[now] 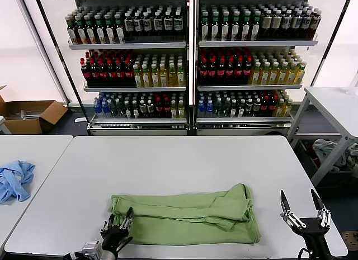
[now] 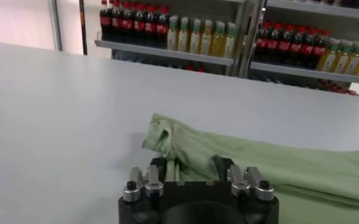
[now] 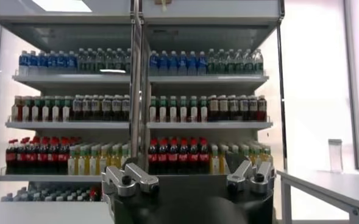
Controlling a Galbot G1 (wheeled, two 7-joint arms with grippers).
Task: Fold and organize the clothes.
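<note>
Three cameras: one high on the head, one low on each wrist.

Your head view looks forward and down over the white rectangular table to the glass-fronted shelves of drink bottles behind it. Your left wrist view sits close to the tabletop, looking across it over the folded light green cotton shirt toward those shelves; both views share the shirt's left end and the table. Your right wrist view faces level at the same bottle shelves, seen nearer, with a second white table's corner beside them.
</note>
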